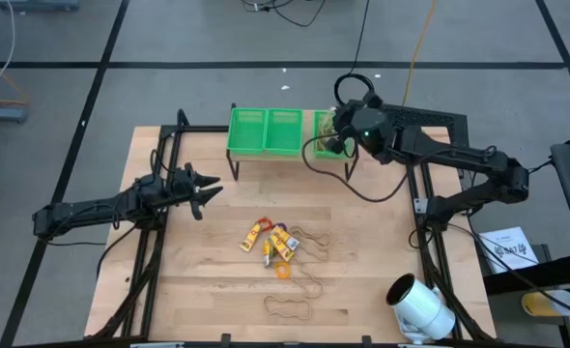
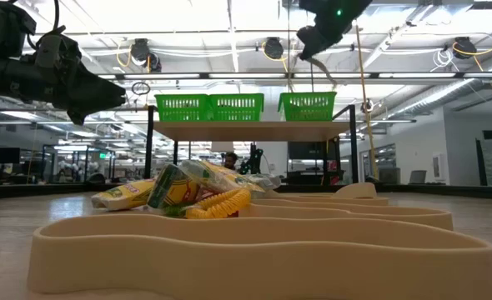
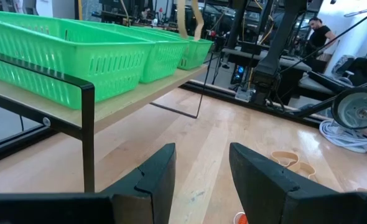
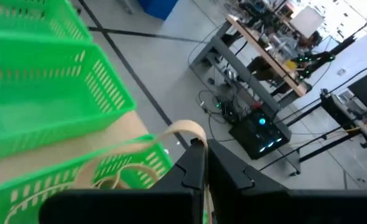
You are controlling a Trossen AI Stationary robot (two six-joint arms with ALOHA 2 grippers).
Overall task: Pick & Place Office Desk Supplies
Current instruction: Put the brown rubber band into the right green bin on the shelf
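The right gripper [image 4: 203, 163] is hovering over the rightmost green basket [image 1: 326, 130] on the raised shelf [image 3: 140, 93], its fingers pinched tight on a tan rubber band [image 4: 182, 132] that is dangling above the basket. The left gripper [image 3: 201, 171] is waiting with fingers parted above the table [image 1: 362, 271], left of the remaining supplies [image 1: 277, 246].

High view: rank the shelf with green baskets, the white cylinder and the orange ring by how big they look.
1. The shelf with green baskets, by far the largest.
2. The white cylinder, much smaller than the shelf.
3. The orange ring, tiny.
The camera looks down at a slant, so nearness skews this a little; the white cylinder, near the front edge, looks somewhat bigger for it.
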